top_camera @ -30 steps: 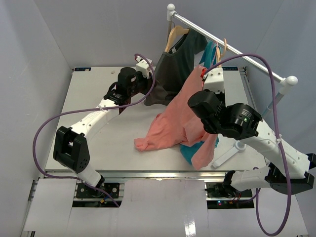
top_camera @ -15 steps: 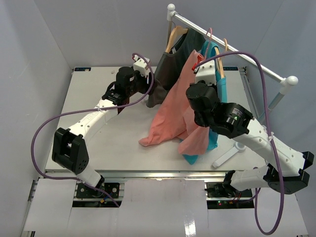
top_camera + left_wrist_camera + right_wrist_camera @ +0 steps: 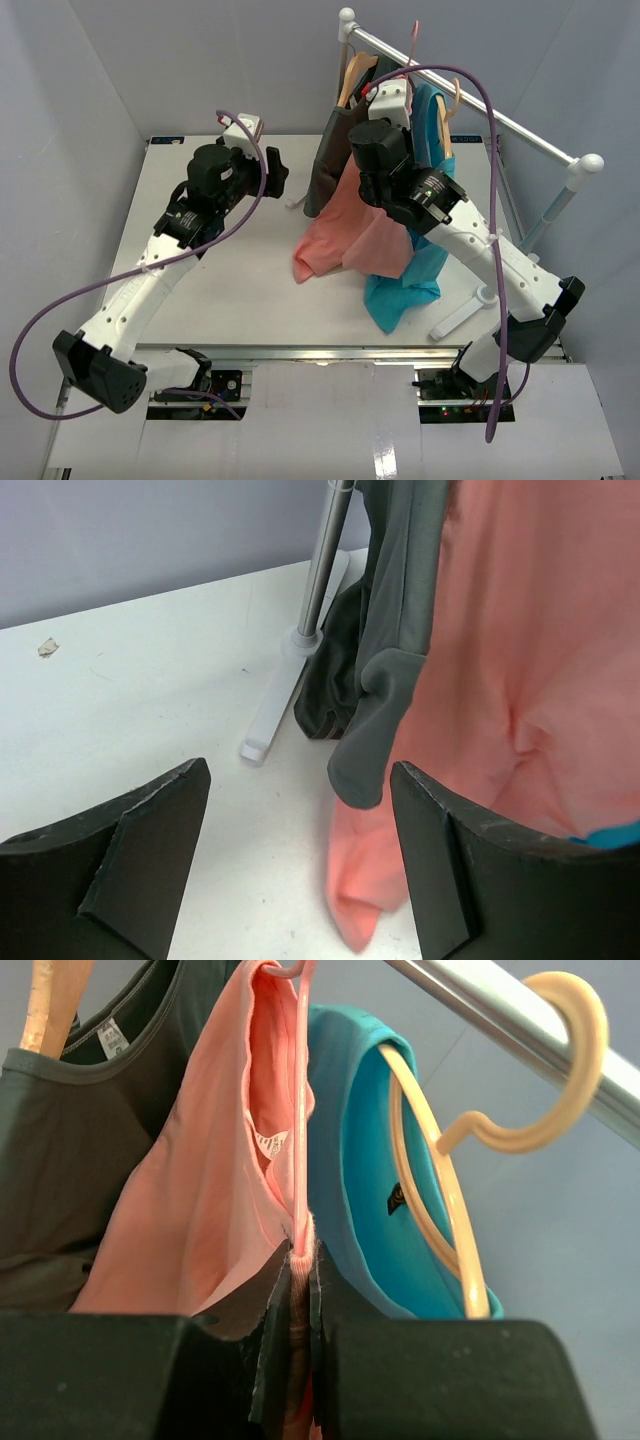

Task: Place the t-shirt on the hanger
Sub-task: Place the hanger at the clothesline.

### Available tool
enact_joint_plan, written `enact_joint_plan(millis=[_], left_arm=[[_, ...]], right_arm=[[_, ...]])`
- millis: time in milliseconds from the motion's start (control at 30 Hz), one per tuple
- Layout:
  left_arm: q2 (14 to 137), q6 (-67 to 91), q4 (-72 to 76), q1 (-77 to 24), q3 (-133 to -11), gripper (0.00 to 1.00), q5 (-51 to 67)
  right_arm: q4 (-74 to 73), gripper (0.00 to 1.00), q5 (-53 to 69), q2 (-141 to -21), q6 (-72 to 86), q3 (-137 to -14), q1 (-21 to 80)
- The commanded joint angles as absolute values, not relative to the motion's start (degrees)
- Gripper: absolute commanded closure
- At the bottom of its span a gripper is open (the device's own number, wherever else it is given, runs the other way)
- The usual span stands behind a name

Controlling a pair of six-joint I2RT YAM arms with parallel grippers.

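Scanning from the left, we find our left hand released above the counter, then the light, limp t-shirt hanging from the thin hanger, which our right hand pinches through the shoulder cloth, likely the safest hold.

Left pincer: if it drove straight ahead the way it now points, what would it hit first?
Probably the hanging sleeve of the dark grey cloth shirt, with the salmon-pink t-shirt just beside it; depth is unclear. The left pincer is open.
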State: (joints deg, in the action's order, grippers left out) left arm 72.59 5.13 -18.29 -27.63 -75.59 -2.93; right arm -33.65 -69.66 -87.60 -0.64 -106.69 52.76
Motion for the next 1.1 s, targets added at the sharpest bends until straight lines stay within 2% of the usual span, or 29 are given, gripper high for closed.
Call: enact_joint_plan(millis=[0,100,167,300,433,1067], left_arm=[[66.5,9.7,-18.4,-27.5,-70.7,0.13,0.1],[64.6,13.0,-14.8,-27.5,-66.2,0.04,8.1],[63.9,13.3,-13.7,-27.5,-64.8,0.02,9.8],[62.9,10.5,-16.2,-27.5,-65.5,0.02,5.4],[61.2,9.3,-16.2,-27.5,-64.3,0.02,4.6],[61.1,9.2,-16.3,-27.5,-63.7,0.02,7.7]], right_arm=[[-25.7,0.92,-72.0,-89.3,-0.4,-109.8,50.6],[-24.1,0.92,-72.7,-90.1,1.9,-109.4,49.5],[-22.0,0.92,-73.1,-89.2,2.5,-107.4,49.1],[-10.7,0.92,-74.0,-86.4,-2.4,-100.2,49.0],[-4.4,0.92,-75.5,-85.8,-5.8,-98.1,49.0],[-4.0,0.92,-79.5,-86.0,-2.7,-90.1,48.6]])
